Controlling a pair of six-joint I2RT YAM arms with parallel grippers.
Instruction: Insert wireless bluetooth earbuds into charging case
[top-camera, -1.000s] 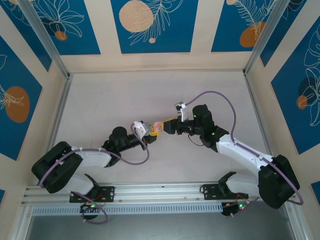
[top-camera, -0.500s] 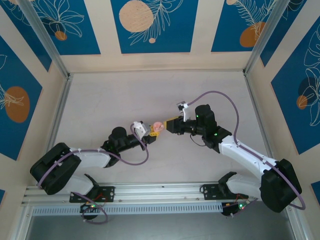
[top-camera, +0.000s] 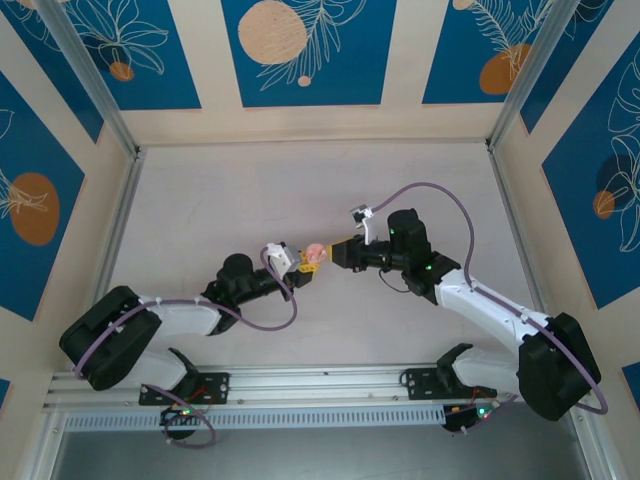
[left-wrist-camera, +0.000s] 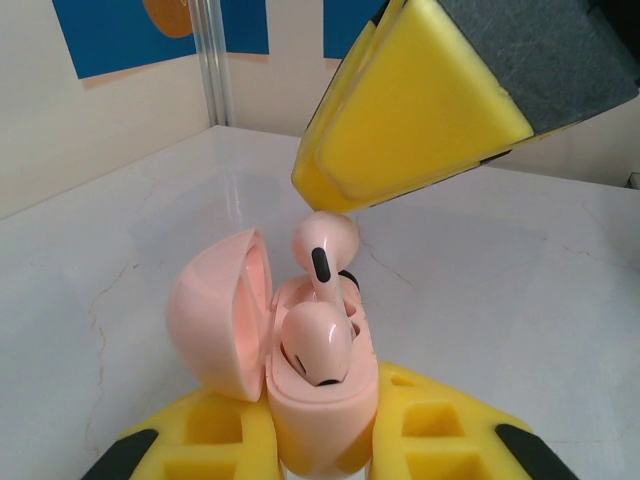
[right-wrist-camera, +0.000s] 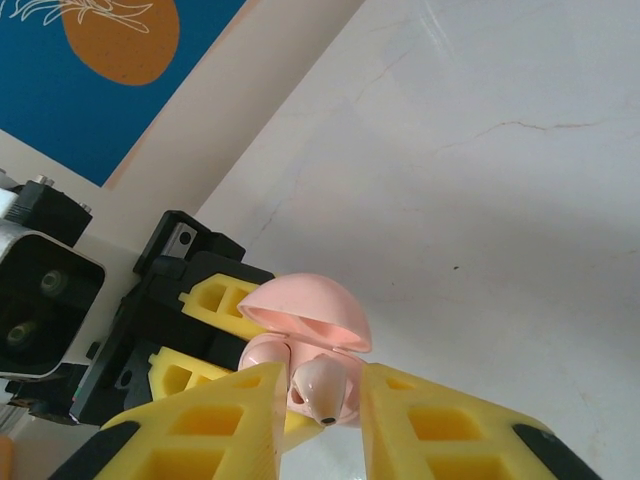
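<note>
The white table (top-camera: 200, 200) carries the two arms, whose tips meet over its middle.

The left gripper (top-camera: 302, 264) is clamped on the body of the pink charging case (left-wrist-camera: 318, 400) and holds it off the surface, opening up. The right gripper (top-camera: 338, 250) faces it from the other side, its yellow fingers (right-wrist-camera: 200, 430) parted to either side of the case mouth. Whether those fingers actually press on an earbud cannot be told.

The case's lid (left-wrist-camera: 215, 315) stands hinged open to one side, so both sockets are reachable. One pale pink earbud, the seated earbud (left-wrist-camera: 315, 345), already lies down in the nearer socket. The second earbud (left-wrist-camera: 325, 245) stands with its stem entering the farther socket, and its head is raised and touches the underside of the right gripper's fingers.

The step in hand looks like the seating of this last bud, and the task seems close to done. The next move probably calls for a short, straight push along the stem. The left gripper should keep the case steady, because a sideways nudge could tip the bud out.
</note>
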